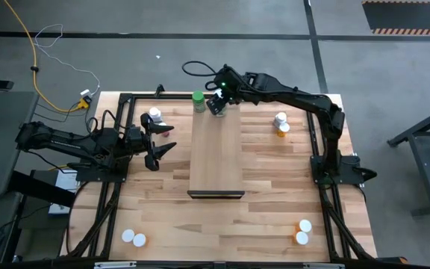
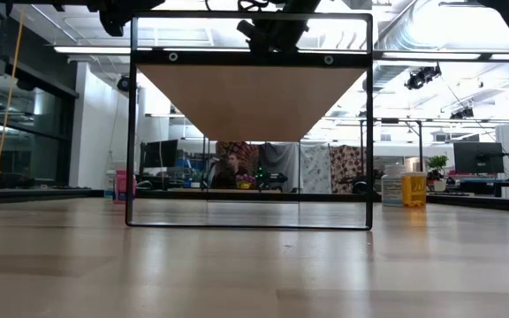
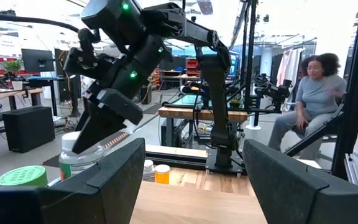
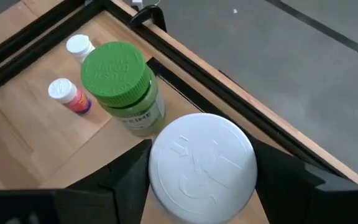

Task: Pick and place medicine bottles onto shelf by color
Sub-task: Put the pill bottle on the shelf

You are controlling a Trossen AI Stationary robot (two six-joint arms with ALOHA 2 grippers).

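The shelf [image 1: 216,153] is a pale board down the middle of the table, with a dark near edge. A green-capped bottle [image 1: 198,101] stands at its far left corner. Beside it, my right gripper [image 1: 216,104] is shut on a white-capped bottle [image 4: 202,163]. The green-capped bottle [image 4: 120,84] also shows close by in the right wrist view. My left gripper [image 1: 159,146] waits open at the shelf's left side, level, with nothing between its fingers [image 3: 110,180]. My right gripper has the white-capped bottle by its cap [image 4: 157,155], pinched between the two fingers, one on each side. The fingers slant down from the table's far right. The bottle is upright beside the green-capped one; its foot is hidden, so I cannot tell whether it rests on the shelf.
Two white-capped bottles, one white and one pink, stand left of the shelf. A white and an orange one [image 1: 281,123] stand to its right. More pairs sit near the front left [image 1: 133,239] and front right [image 1: 303,232]. A black frame [image 1: 125,101] rims the table. A person [image 3: 312,93] sits beyond.
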